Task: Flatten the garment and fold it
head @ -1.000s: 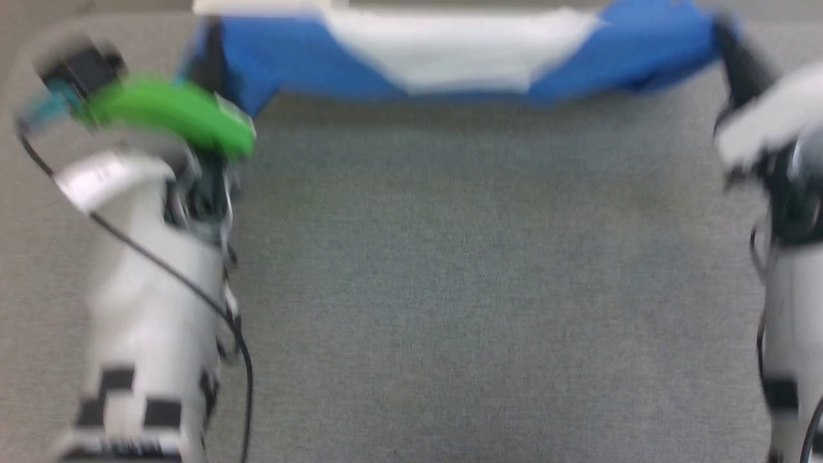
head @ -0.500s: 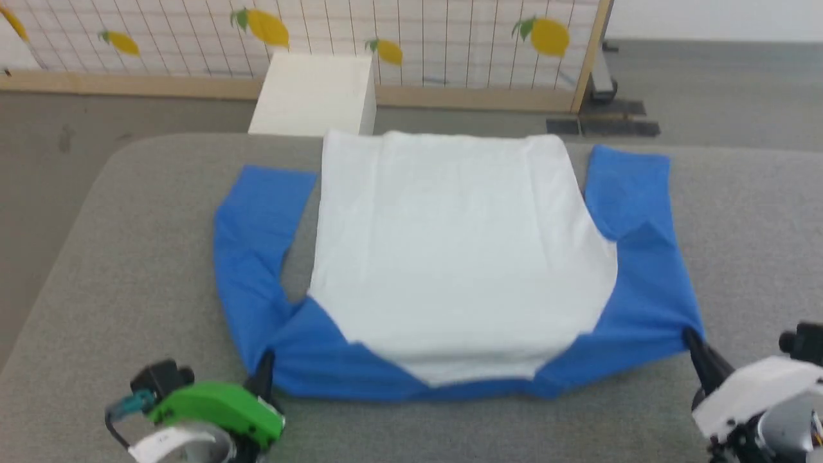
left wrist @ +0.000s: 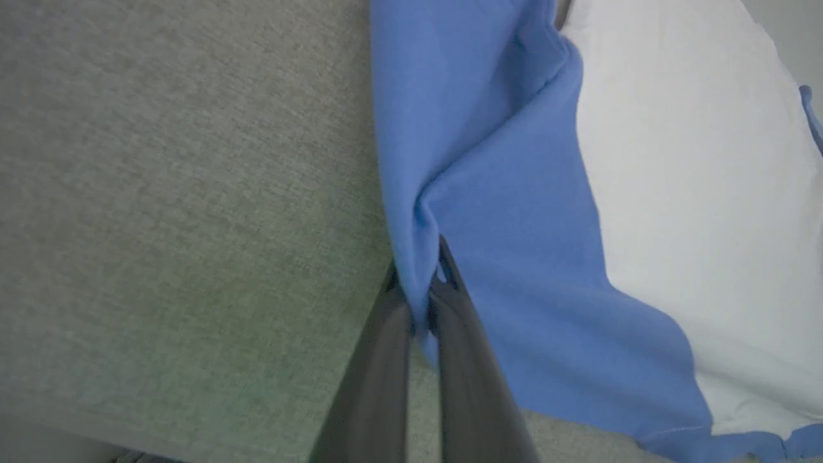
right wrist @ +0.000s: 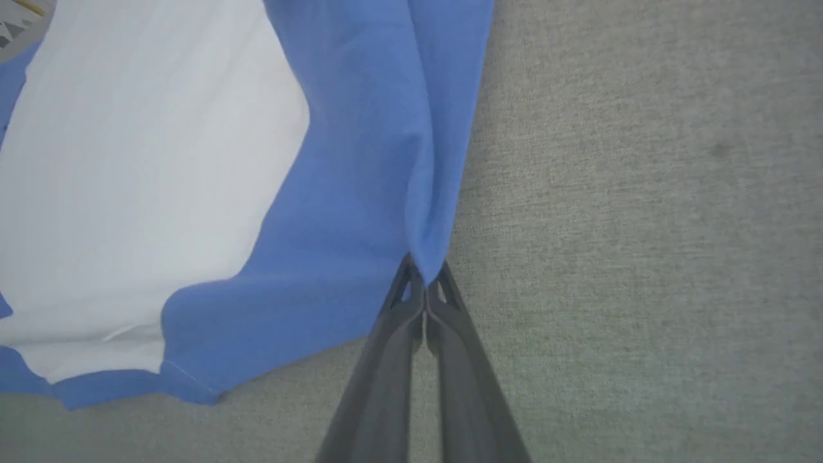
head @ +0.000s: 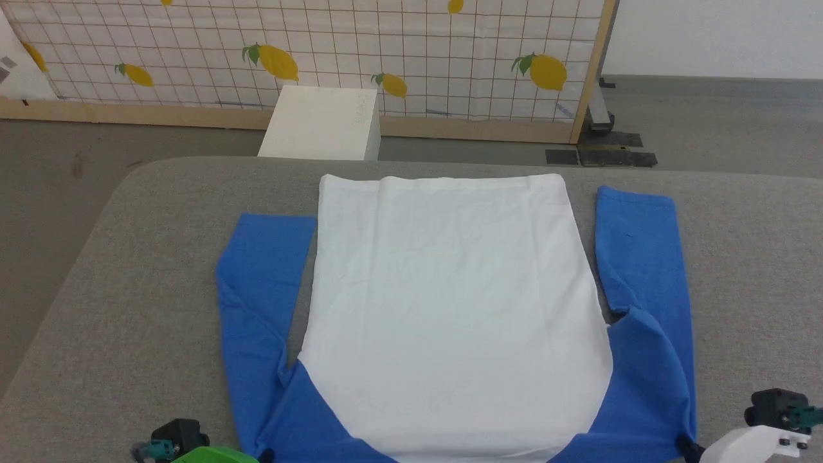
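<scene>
Head cam: shirt (head: 450, 308) lay spread flat on the grey desk (head: 128, 257), white body pointing away, blue sleeves alongside, with a white box (head: 321, 122) and a lemon-print screen (head: 418, 51) beyond the desk. Left wrist cam: left gripper (left wrist: 418, 276) jaws clamped on a bunched blue fold at the shoulder corner. Right wrist cam: right gripper (right wrist: 424, 270) jaws pinched together on the opposite blue corner.

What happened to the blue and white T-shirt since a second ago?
The soft white T-shirt with blue sleeves was dragged toward the robot across the grey fabric table; its far hem left the table's far edge. The left gripper and right gripper stayed shut on its blue shoulder corners. The rigid white box stayed put.
</scene>
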Available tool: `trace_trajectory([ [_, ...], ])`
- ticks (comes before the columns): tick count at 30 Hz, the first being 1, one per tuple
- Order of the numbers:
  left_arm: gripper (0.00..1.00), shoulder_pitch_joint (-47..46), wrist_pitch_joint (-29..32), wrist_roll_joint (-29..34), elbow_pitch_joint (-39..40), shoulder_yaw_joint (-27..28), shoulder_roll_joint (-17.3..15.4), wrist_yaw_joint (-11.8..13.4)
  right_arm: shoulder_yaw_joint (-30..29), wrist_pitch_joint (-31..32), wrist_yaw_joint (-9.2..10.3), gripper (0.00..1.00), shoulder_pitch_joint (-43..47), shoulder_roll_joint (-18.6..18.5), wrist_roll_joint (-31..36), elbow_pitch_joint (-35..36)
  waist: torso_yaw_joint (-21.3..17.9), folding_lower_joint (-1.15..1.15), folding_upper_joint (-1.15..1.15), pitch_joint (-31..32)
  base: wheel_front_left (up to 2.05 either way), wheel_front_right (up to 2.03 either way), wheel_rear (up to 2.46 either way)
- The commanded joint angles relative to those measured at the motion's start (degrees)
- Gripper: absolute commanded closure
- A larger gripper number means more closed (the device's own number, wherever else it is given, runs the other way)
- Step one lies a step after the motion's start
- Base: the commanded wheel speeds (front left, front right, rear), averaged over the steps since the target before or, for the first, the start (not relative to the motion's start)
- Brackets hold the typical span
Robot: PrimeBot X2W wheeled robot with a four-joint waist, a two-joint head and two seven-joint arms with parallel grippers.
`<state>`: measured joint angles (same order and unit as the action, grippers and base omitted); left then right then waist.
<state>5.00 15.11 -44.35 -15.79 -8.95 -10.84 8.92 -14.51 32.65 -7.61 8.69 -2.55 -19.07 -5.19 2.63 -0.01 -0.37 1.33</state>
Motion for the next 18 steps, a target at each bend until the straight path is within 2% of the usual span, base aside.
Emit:
trace_trajectory([
  [1, 1.00, 0.9, 0.6, 0.9, -0.8, -0.3, -1.0, 0.7, 0.5, 0.9, 0.12, 1.00, 0.5, -0.3, 2.0, -0.8, -0.1, 0.01, 0.37, -0.2, 0.00, 0.00, 0.00],
  [5, 1.00, -0.1, 0.9, 1.3, -3.0, -1.3, -0.7, 0.7, 2.1, 3.3, 0.12, 1.00, 0.3, -0.3, 4.5, -4.9, -0.2, 0.01, 0.37, -0.9, 0.00, 0.00, 0.00],
  [9, 1.00, -1.1, 0.3, 0.8, -4.1, -1.3, 0.0, 0.2, 2.9, 3.7, 0.12, 1.00, -0.5, -0.3, 4.4, -7.8, -0.2, 0.01, 0.37, -1.2, 0.00, 0.00, 0.00],
  [10, 0.96, -1.3, 0.0, 0.6, -4.1, -1.1, 0.1, 0.1, 2.9, 3.3, 0.12, 1.00, -0.8, -0.3, 4.0, -8.2, -0.2, 0.01, 0.37, -1.3, 0.00, 0.00, 0.00],
  [11, 0.00, -1.6, 0.1, 0.4, -4.4, -0.9, 0.1, 0.2, 3.8, 3.2, 0.12, 0.00, -1.2, -0.3, 4.4, -8.5, -0.4, 0.01, 0.37, -1.3, 0.00, 0.00, 0.00],
  [18, 0.00, -1.2, 3.2, -1.1, -0.9, 1.2, -2.2, 2.3, 2.2, 3.8, 0.12, 0.00, -1.2, -0.3, 0.0, -2.7, -0.9, 0.01, 0.37, -0.2, 0.00, 0.00, 0.00],
])
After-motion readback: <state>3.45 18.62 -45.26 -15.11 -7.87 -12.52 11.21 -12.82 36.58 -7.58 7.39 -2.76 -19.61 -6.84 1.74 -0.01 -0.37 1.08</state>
